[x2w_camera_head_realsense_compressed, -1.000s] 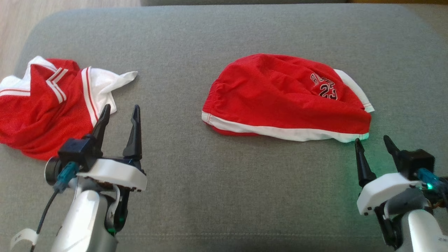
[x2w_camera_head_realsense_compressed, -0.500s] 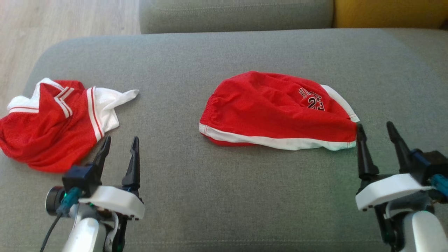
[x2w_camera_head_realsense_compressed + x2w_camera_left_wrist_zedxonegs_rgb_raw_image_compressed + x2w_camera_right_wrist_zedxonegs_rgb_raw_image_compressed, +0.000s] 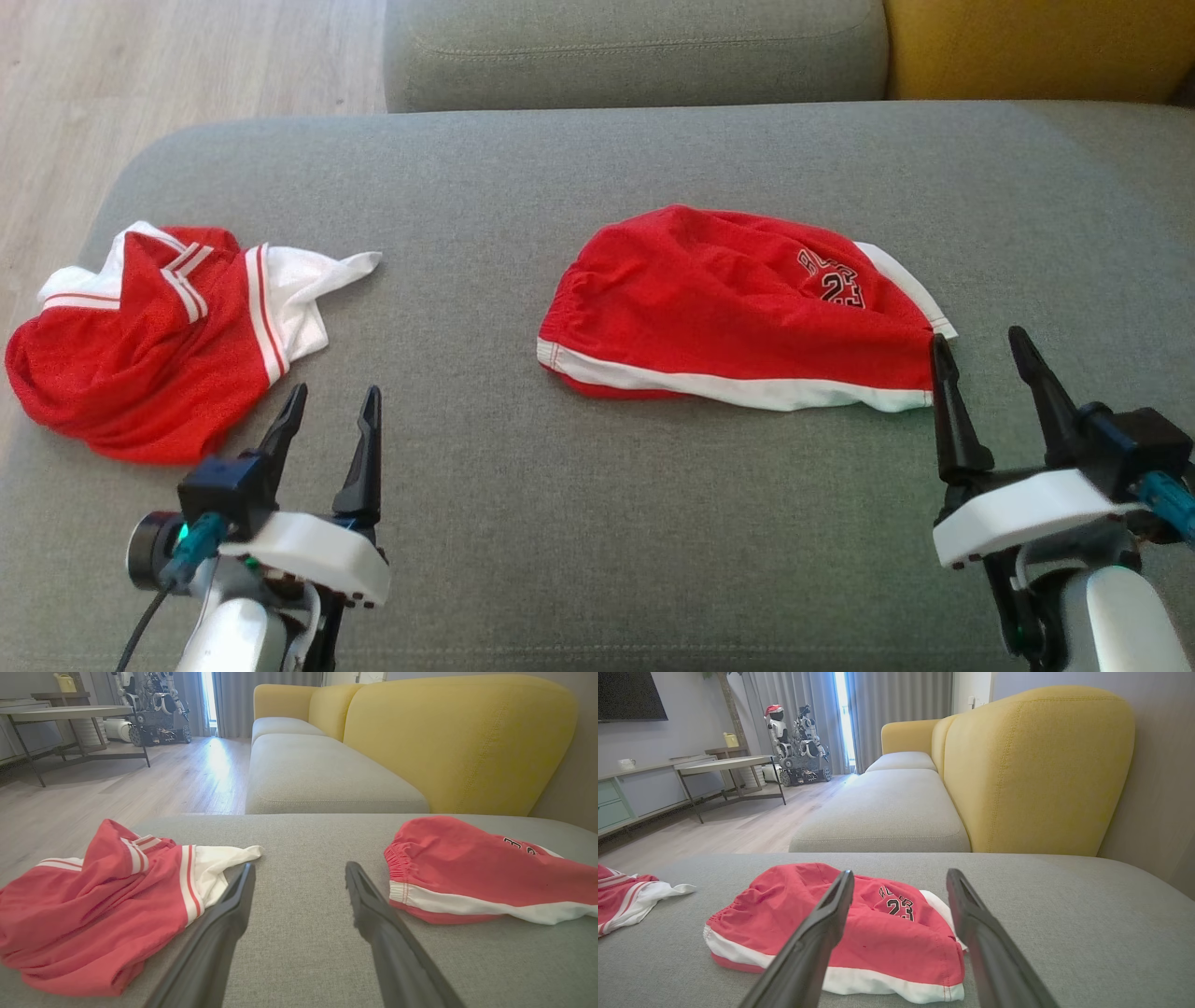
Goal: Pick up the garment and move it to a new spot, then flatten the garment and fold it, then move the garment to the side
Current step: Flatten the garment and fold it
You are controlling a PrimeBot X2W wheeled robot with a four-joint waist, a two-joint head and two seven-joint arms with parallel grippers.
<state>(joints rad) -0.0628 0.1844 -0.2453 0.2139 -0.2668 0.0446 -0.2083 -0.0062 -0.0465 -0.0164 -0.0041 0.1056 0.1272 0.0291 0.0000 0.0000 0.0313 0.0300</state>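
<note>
A folded red garment (image 3: 738, 308) with a white hem and a "23" print lies mid-right on the grey cushion (image 3: 597, 159); it also appears as the red garment (image 3: 467, 868) and red garment (image 3: 784, 905) in the wrist views. A second, crumpled red-and-white garment (image 3: 140, 355) lies at the left, also in the wrist views (image 3: 93, 905) (image 3: 621, 896). My left gripper (image 3: 336, 392) (image 3: 300, 865) is open and empty, just near of the crumpled one. My right gripper (image 3: 977, 336) (image 3: 900, 872) is open and empty, its left fingertip beside the folded garment's right end.
The cushion's rounded left edge drops to a wooden floor (image 3: 187, 56). Another grey seat cushion (image 3: 635, 47) and a yellow backrest (image 3: 1027, 47) lie beyond. A table (image 3: 724, 765) and a parked robot (image 3: 798, 742) stand far off.
The head camera has tilted up, so the whole picture slid down. My left gripper has drawn back off the crumpled garment's edge. My right gripper has come up beside the folded garment's right end.
</note>
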